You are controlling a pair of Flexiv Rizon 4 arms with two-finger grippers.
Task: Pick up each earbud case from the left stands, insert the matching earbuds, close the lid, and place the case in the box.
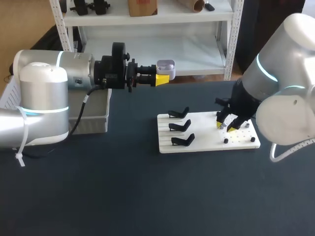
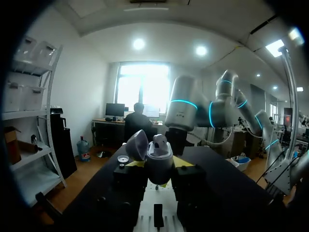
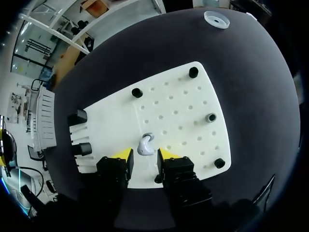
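Insertion step in hand: left tool (image 1: pixel 163 76) clamps the open earbud case (image 1: pixel 166 65) aloft, well off the white board (image 1: pixel 206 141), while right tool (image 3: pixel 145 158), parted and empty, straddles a white earbud (image 3: pixel 146 144) on that board; next it should close squarely and lift.

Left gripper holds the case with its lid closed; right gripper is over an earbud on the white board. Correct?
No: the lid of the case is open, per the left wrist view. The left gripper holds it; the right gripper is over an earbud on the board.
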